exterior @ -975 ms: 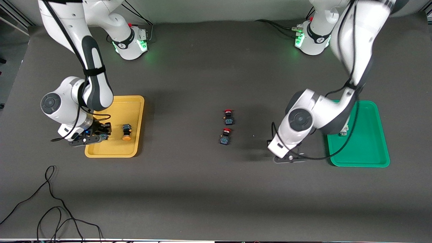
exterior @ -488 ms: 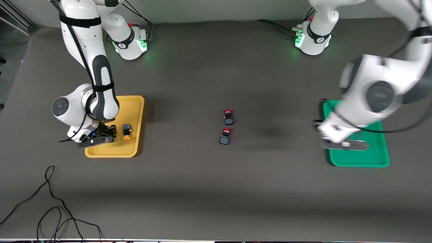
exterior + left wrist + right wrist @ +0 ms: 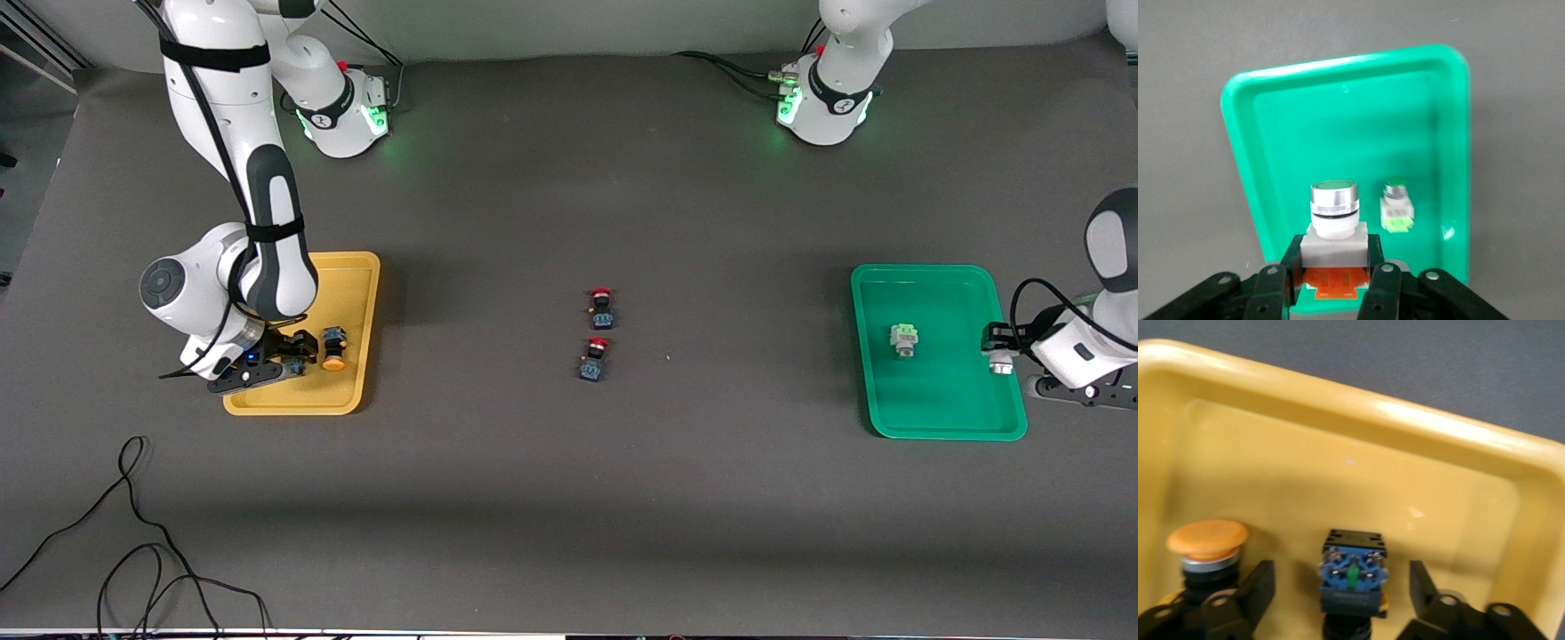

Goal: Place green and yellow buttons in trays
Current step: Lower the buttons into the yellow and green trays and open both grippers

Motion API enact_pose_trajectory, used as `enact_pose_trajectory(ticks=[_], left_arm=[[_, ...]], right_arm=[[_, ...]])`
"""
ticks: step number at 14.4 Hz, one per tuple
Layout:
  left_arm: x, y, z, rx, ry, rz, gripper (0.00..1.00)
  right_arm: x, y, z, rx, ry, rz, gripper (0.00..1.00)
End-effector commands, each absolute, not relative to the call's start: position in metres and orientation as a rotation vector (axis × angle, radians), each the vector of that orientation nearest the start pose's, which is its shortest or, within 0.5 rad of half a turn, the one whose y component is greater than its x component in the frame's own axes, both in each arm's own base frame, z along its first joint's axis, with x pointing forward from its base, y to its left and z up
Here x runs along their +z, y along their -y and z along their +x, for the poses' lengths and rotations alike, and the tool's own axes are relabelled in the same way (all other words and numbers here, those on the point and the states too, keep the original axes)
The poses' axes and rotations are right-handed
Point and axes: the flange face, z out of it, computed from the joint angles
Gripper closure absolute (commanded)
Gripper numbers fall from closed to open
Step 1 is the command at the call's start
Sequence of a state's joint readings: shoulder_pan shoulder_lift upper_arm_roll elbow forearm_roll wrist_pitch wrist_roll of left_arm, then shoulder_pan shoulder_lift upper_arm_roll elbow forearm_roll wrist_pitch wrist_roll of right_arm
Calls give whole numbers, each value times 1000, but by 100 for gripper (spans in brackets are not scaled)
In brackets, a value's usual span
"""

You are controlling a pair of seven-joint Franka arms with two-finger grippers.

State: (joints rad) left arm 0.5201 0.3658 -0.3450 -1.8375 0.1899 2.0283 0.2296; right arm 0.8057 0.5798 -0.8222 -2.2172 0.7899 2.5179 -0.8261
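Buttons first: you have one green-topped white switch (image 3: 903,340) lying in the green tray (image 3: 942,418), and a second green-topped white switch (image 3: 1334,220) clamped by its white body in the left gripper (image 3: 1003,348), which hangs over that tray's edge toward the left arm's end of the surface (image 3: 569,498).

At the right arm's end, look at the yellow tray (image 3: 356,267). A yellow-orange capped switch (image 3: 333,348) lies in it. The right gripper (image 3: 289,351) is low in this tray with its fingers spread, and a second black-blue switch (image 3: 1353,577) sits between them (the right wrist view shows a gap on each side of its body, so nothing is gripped). The capped switch (image 3: 1207,550) lies just beside one finger (image 3: 1248,593).

Near the middle of the surface you will see two red-capped switches, one (image 3: 602,308) farther from the front camera and the other (image 3: 594,359) nearer, close together and well apart from both trays.
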Motion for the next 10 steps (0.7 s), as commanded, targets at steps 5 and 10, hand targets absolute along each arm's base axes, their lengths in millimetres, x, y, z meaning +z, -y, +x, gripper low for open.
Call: enact_pose_trajectory(ticks=[5, 10], left_arm=[[236, -171, 582, 251, -246, -3121, 56], [235, -180, 584, 226, -203, -3124, 1]], right_arm=[[292, 71, 569, 58, 331, -2998, 1], [386, 83, 583, 141, 298, -2922, 1]])
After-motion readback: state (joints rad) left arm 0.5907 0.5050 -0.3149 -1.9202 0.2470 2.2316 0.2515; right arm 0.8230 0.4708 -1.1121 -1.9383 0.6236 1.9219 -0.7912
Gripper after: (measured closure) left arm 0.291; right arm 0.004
